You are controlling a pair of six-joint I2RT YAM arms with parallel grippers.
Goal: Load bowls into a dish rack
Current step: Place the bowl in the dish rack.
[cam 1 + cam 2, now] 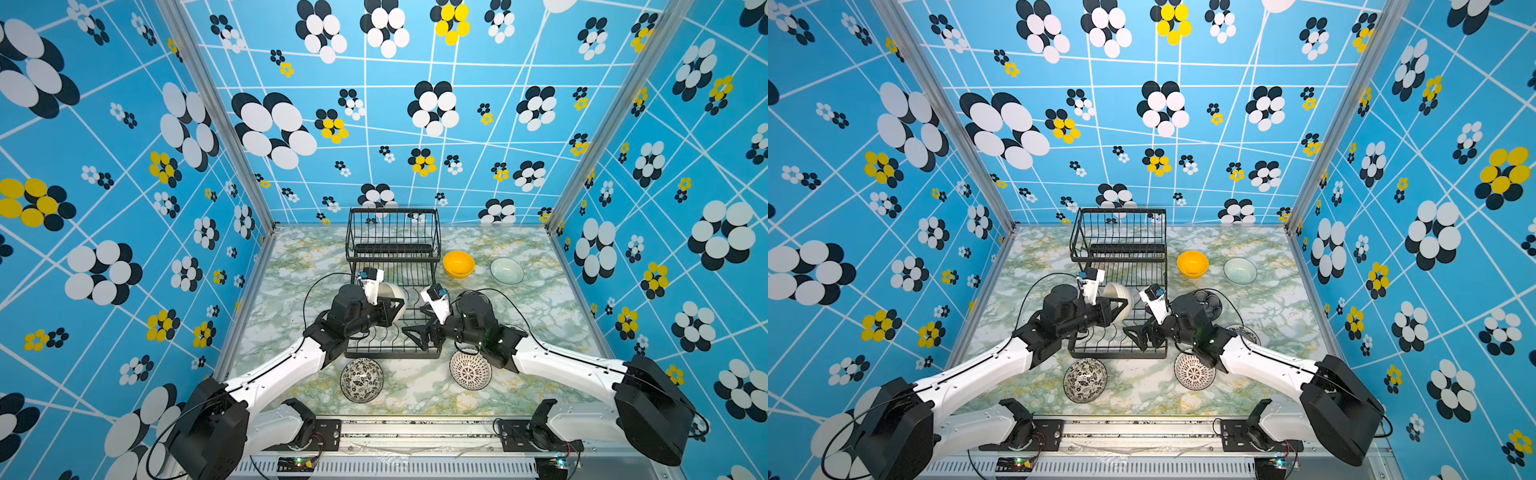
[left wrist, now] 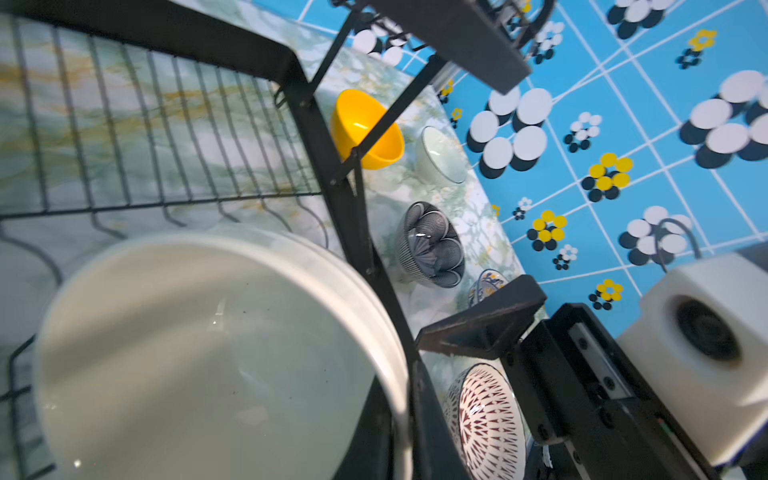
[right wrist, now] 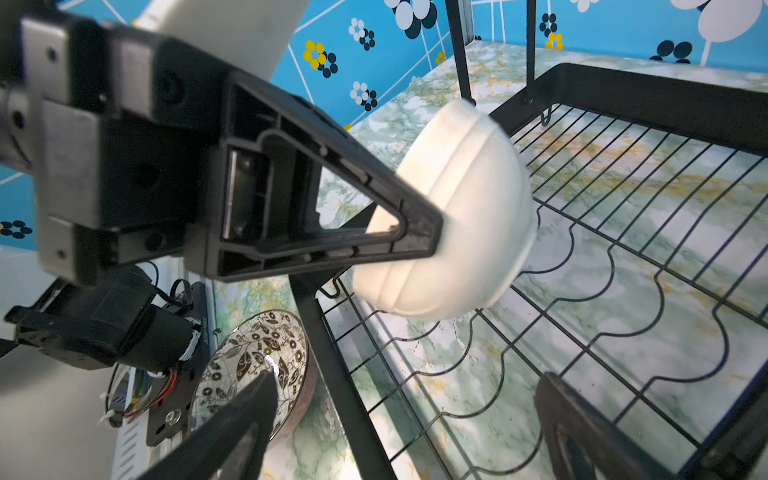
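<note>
My left gripper (image 1: 394,311) is shut on the rim of a cream-white bowl (image 1: 392,296), which hangs tilted on its side over the lower tray of the black wire dish rack (image 1: 392,245). The right wrist view shows the bowl (image 3: 457,216) just above the wavy divider wires, pinched by that gripper's fingers (image 3: 415,237). In the left wrist view the bowl's inside (image 2: 208,353) fills the near field. My right gripper (image 3: 407,386) stands open and holds nothing, over the tray's front right part (image 1: 415,332).
On the marble table, a yellow bowl (image 1: 458,264) and a clear glass bowl (image 1: 506,270) sit right of the rack. A dark navy bowl (image 1: 1207,301) and a blue-yellow bowl (image 1: 1241,331) lie under my right arm. In front are a black-and-white bowl (image 1: 361,380) and a white bowl (image 1: 470,370) with a dark red-brown pattern.
</note>
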